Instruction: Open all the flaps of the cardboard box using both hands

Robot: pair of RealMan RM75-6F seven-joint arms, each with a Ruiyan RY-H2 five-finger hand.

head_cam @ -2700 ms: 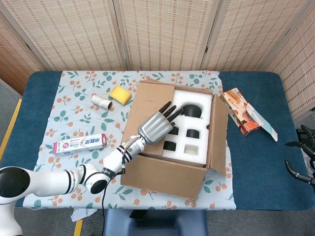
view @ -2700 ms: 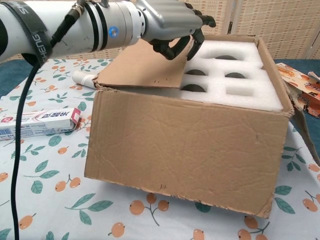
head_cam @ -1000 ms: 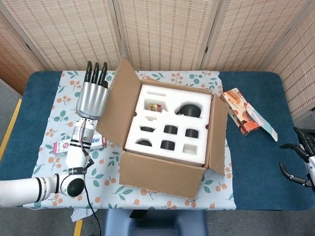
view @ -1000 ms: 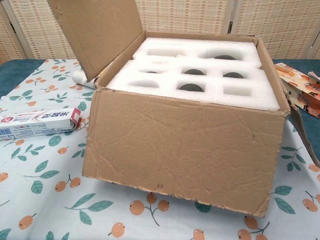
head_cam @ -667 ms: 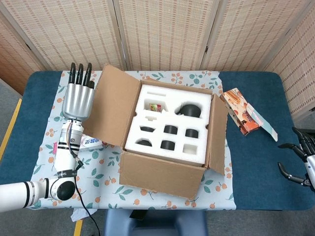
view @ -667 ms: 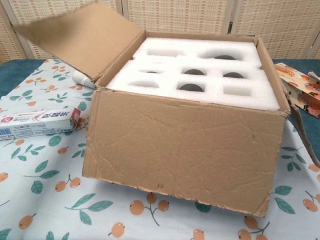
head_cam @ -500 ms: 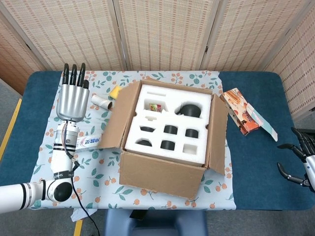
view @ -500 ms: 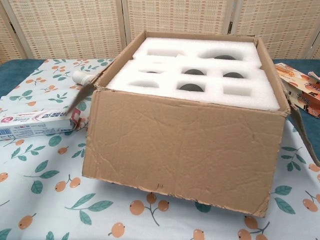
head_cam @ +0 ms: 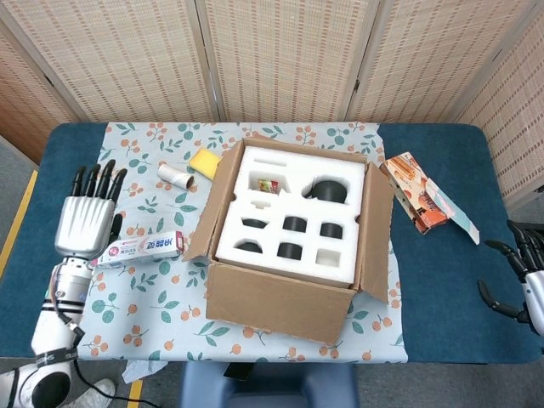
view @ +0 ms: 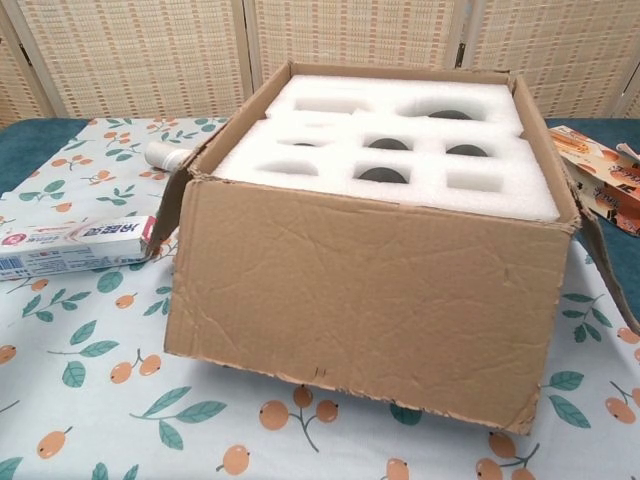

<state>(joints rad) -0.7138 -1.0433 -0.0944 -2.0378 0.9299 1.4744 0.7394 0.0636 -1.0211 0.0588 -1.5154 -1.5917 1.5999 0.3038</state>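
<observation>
The cardboard box [head_cam: 280,302] [view: 360,300] stands in the middle of the floral cloth with white foam [head_cam: 293,217] [view: 400,150] showing in its top. Its left flap [head_cam: 206,208] hangs folded down outside the box, and the right flap [head_cam: 380,234] hangs down too. My left hand [head_cam: 85,217] is over the cloth's left edge, well clear of the box, fingers straight and spread, holding nothing. My right hand [head_cam: 525,280] shows at the far right edge, fingers loosely curved and apart, empty. Neither hand appears in the chest view.
A toothpaste box [head_cam: 136,248] [view: 70,247] lies left of the box, beside my left hand. A white roll [head_cam: 176,175] [view: 165,155] and a yellow sponge [head_cam: 205,161] lie behind it. An orange packet [head_cam: 421,194] [view: 600,175] lies on the blue table at the right.
The left flap has swung from over the foam to hanging down outside the box. My left hand let go of it and has drawn back left and up. My right hand hardly moved.
</observation>
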